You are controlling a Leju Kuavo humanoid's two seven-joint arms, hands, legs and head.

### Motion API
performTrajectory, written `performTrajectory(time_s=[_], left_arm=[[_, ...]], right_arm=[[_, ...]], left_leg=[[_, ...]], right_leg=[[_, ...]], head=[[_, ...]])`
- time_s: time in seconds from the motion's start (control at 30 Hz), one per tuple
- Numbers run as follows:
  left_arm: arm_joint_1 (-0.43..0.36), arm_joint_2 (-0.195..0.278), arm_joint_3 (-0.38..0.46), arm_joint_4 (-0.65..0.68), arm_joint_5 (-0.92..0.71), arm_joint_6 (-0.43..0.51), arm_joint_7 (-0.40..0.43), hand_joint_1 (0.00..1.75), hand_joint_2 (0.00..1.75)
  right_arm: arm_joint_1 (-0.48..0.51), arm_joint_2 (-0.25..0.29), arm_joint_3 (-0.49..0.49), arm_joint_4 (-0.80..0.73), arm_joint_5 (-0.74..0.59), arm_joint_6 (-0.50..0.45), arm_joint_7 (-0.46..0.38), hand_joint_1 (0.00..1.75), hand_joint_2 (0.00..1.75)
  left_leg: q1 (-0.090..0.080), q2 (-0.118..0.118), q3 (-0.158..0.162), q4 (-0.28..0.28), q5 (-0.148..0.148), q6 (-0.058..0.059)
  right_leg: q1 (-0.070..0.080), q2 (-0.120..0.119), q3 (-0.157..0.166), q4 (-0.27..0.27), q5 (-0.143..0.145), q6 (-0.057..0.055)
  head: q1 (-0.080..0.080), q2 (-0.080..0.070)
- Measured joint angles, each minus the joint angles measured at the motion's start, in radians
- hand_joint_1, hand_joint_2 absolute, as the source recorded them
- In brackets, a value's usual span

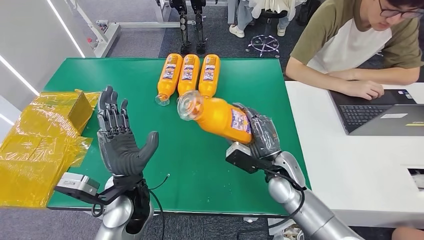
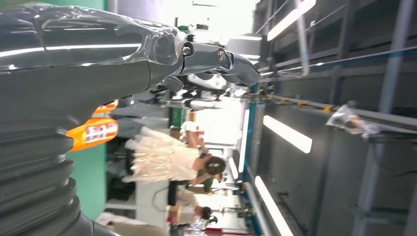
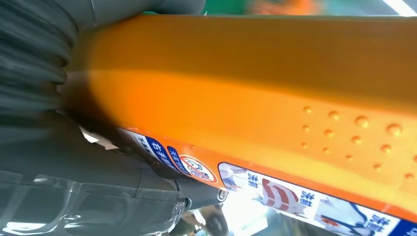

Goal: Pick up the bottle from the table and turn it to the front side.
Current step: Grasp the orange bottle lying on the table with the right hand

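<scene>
Your right hand (image 1: pixel 260 136) grips the bottle (image 1: pixel 220 116), lifted mid-frame above the green table (image 1: pixel 200 170); left hand (image 1: pixel 120 137) bare, fingers spread; rotation step likely; next, roll label frontward.

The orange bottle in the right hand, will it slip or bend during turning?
The orange bottle looks rigid, so it probably will not bend. Its glossy surface may slip, though the raised dots could add grip. The right hand grips only its base end, so it might tilt.
</scene>
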Motion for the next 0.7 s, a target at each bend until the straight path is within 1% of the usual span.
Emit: performTrajectory(time_s=[0.03,0.1,0.17,0.23,0.33,0.47,0.57,0.63,0.7], left_arm=[[-0.003,-0.001,-0.001,0.005,0.001,-0.009,0.014,0.0,1.75],[-0.011,-0.002,-0.008,0.019,0.007,-0.036,0.041,0.0,1.75],[-0.017,-0.005,-0.019,0.034,0.017,-0.068,0.058,0.0,1.75],[-0.02,-0.007,-0.032,0.047,0.023,-0.088,0.064,0.0,1.75],[-0.022,-0.009,-0.045,0.061,0.028,-0.094,0.064,0.0,1.75],[-0.024,-0.009,-0.054,0.07,0.033,-0.102,0.065,0.0,1.75],[-0.025,-0.009,-0.062,0.076,0.067,-0.169,0.07,0.0,1.75],[-0.025,-0.01,-0.076,0.079,0.091,-0.232,0.071,0.0,1.75],[-0.025,-0.013,-0.087,0.081,0.1,-0.275,0.071,0.0,1.75]], right_arm=[[0.032,0.022,-0.023,-0.041,-0.047,-0.035,-0.056,1.75,1.75],[0.1,0.067,-0.063,-0.123,-0.095,-0.073,-0.143,1.75,1.75],[0.165,0.11,-0.096,-0.193,-0.096,-0.08,-0.19,1.75,1.75],[0.216,0.148,-0.118,-0.253,-0.088,-0.081,-0.207,1.75,1.75],[0.261,0.182,-0.141,-0.313,-0.081,-0.082,-0.207,1.75,1.75],[0.286,0.2,-0.157,-0.355,-0.082,-0.083,-0.204,1.75,1.75],[0.298,0.204,-0.155,-0.378,-0.08,-0.082,-0.184,1.75,1.75],[0.305,0.204,-0.141,-0.394,-0.063,-0.078,-0.153,1.75,1.75],[0.312,0.203,-0.123,-0.407,-0.034,-0.064,-0.112,1.75,1.75]], left_leg=[[0.0,0.0,0.0,0.0,0.0,0.0],[0.0,0.0,-0.001,0.0,0.0,0.0],[0.0,0.001,-0.001,0.0,-0.001,0.0],[0.0,0.002,-0.001,0.0,-0.001,0.0],[0.0,0.001,-0.001,0.0,-0.001,0.0],[0.0,0.002,-0.001,0.0,0.0,0.0],[0.0,0.001,-0.001,0.0,0.0,0.0],[0.0,0.002,-0.001,0.0,0.0,0.0],[0.0,0.002,-0.001,0.0,0.0,0.0]], right_leg=[[0.0,0.0,0.0,0.0,0.0,0.0],[0.0,0.0,0.0,0.0,-0.001,-0.001],[0.0,0.0,-0.001,0.0,-0.001,-0.001],[0.0,0.001,-0.001,0.0,-0.001,-0.001],[0.0,0.001,-0.002,0.0,-0.001,-0.001],[0.0,0.001,-0.002,0.0,0.0,-0.001],[0.0,0.001,-0.002,0.0,0.0,-0.001],[0.0,0.001,-0.002,0.0,0.0,-0.001],[0.0,0.001,-0.002,0.0,0.0,-0.001]], head=[[0.0,0.0],[0.0,0.0],[0.0,0.0],[0.0,0.0],[0.0,0.0],[0.0,0.0],[0.0,0.0],[0.0,0.0],[0.0,0.0]])
